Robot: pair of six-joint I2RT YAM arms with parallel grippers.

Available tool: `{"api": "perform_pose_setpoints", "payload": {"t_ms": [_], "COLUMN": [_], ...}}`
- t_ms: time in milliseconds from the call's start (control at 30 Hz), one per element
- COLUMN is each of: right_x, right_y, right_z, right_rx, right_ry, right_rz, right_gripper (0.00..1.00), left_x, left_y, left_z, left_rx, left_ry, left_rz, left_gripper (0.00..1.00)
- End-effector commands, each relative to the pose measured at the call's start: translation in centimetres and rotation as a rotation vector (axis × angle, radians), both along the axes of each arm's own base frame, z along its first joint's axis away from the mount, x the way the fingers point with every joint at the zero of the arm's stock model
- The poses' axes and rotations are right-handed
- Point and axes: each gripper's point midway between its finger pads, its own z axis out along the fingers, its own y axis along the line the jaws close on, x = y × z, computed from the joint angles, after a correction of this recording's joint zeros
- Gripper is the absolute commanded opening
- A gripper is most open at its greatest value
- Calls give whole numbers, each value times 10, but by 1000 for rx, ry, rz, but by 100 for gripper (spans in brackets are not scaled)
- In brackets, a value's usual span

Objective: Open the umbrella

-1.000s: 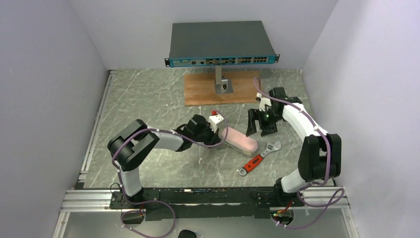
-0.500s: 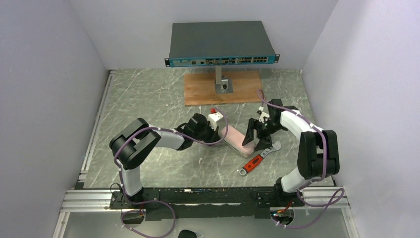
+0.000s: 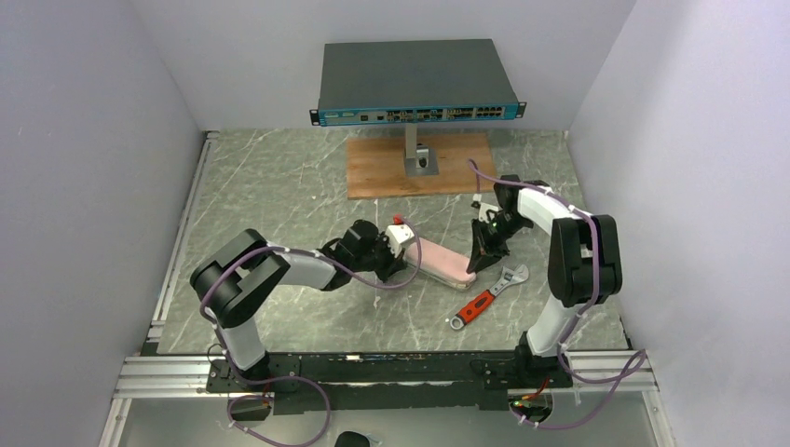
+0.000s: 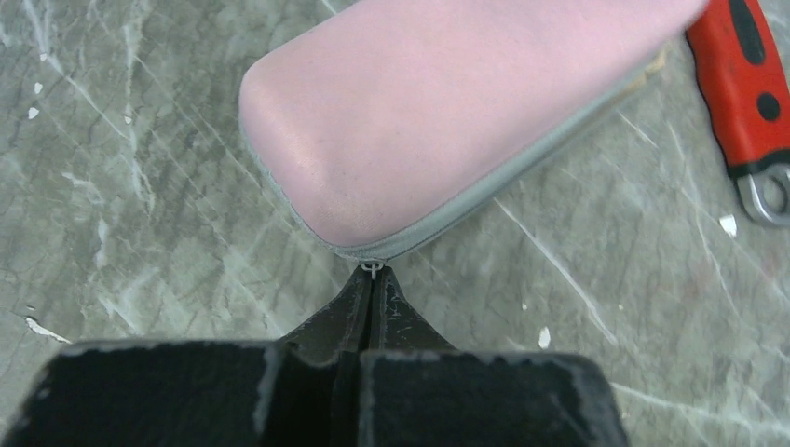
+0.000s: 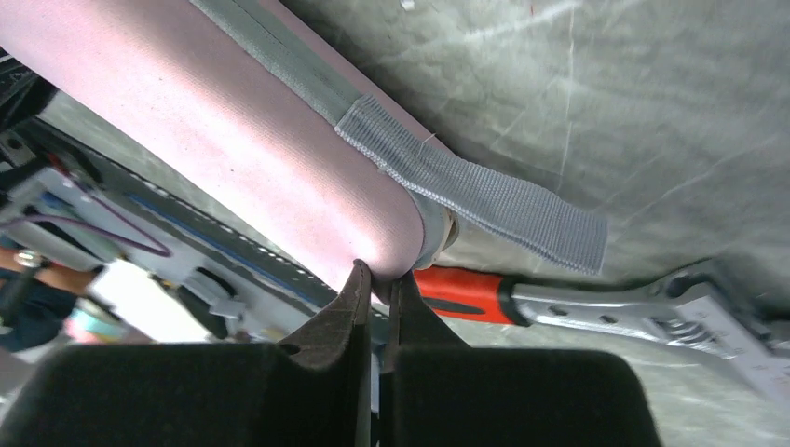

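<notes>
**Closed in at both ends of the umbrella**

Lies closed on the marble table, near the red-handled wrench. Pinched at the zipper pull by the left gripper, fully closed. Met at the right end by the right gripper, spread wide a second ago, now closed; hold on fabric unclear.

readable text: none | network switch front panel markings: too small to read
</notes>
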Motion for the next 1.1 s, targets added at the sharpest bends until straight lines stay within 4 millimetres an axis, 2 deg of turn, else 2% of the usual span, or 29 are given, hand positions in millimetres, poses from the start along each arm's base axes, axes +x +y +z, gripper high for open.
{"api": "perform_pose_setpoints", "payload": {"t_ms": [0,233,333,433,467,500,533,567,600,633,767,867,900,967,1000,1067], "right_x": [62,114,141,171,178,180,179,177,174,168,138,104,88,68,63,64], "right_y": [-44,-54,-39,-22,-18,-15,-15,-16,-19,-21,-28,-21,-13,10,23,34], "right_z": [-22,-24,-9,15,24,31,39,45,52,58,71,66,58,56,57,55], "right_rx": [-222,-268,-242,-211,-200,-192,-184,-186,-192,-180,-129,-56,-19,126,200,249], "right_ry": [-287,-493,-609,-667,-665,-646,-622,-595,-568,-538,-402,-258,-191,-116,-112,-176], "right_rz": [218,494,533,433,380,319,254,185,103,35,-204,-302,-320,-314,-306,-302], "right_gripper": [0,0,0,0,1,17,39,65,78,84,94,97,97,99,100,100], "left_x": [-3,11,10,2,0,-2,-3,-4,-4,-4,-2,-1,-1,-2,-3,-3], "left_y": [-1,11,9,-2,-6,-11,-15,-19,-23,-27,-39,-43,-44,-48,-49,-51], "left_z": [24,19,21,21,20,21,21,19,19,18,15,15,15,17,16,17], "left_rx": [-17,16,8,-6,-10,-22,-27,-31,-40,-52,-73,-76,-79,-83,-80,-87], "left_ry": [-146,-188,-211,-197,-181,-168,-154,-139,-114,-75,-3,-4,-3,-5,-3,-5], "left_rz": [-115,-137,-172,-184,-178,-174,-162,-144,-121,-93,-19,-7,-7,-24,-29,-40], "left_gripper": [0,0,0,0,0,0,0,0,0,0,0,0,0,0,0,0]}}
